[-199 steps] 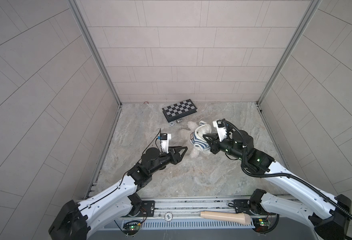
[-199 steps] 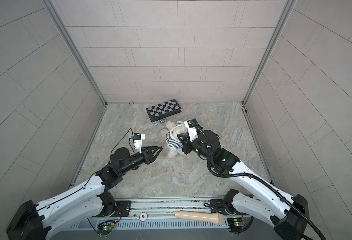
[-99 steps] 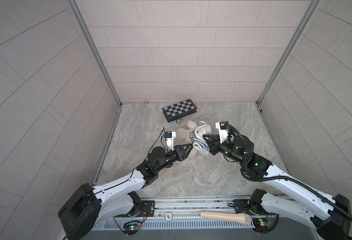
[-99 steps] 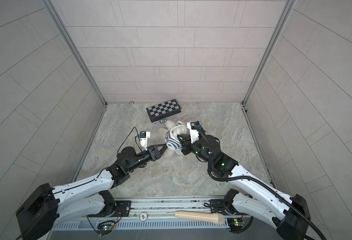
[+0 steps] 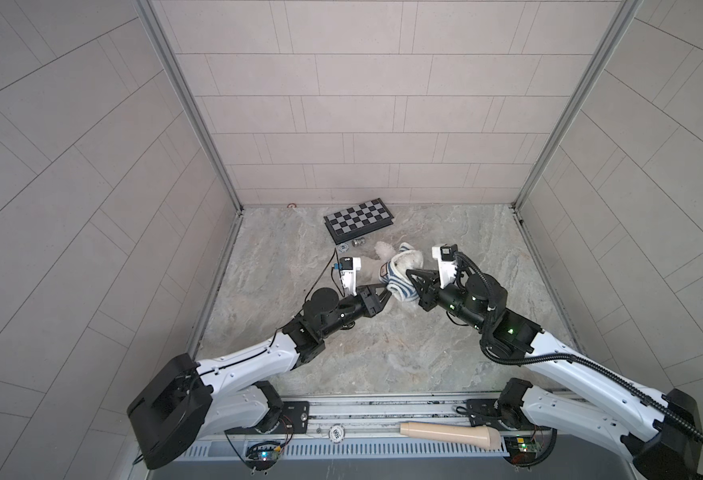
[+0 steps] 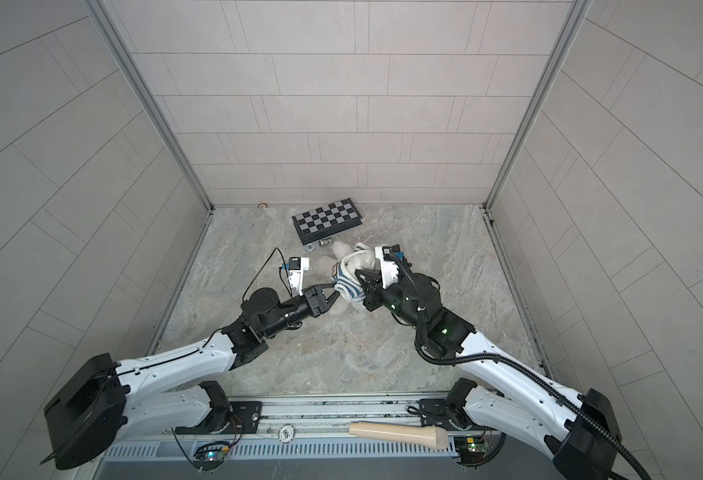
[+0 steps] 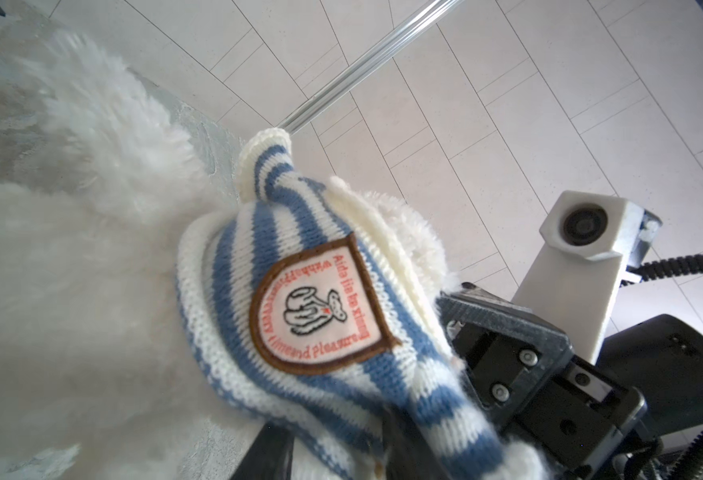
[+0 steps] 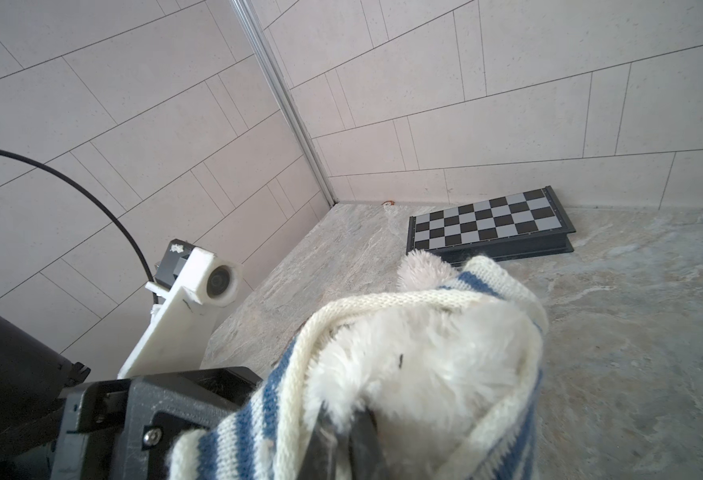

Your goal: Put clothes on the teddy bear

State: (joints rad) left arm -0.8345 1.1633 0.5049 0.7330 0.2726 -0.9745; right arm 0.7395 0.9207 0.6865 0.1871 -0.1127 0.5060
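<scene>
Teddy bear point(image 5: 408, 262) on the marble floor point(image 5: 383, 357), directly between the two grippers, with the striped shirt point(image 5: 399, 287) bunched over it. Right gripper point(image 8: 343, 432) clenched on the shirt's rim, against the fur. Left gripper point(image 5: 385, 294) at the shirt's opposite hem, fingers either side; grip not determinable. Chessboard point(image 5: 358, 218) beyond both fingertips.

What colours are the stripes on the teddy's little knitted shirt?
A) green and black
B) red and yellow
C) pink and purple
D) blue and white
D: in the left wrist view, the knitted shirt bunched on the fluffy white teddy bear has blue and white stripes around its badge.
</scene>
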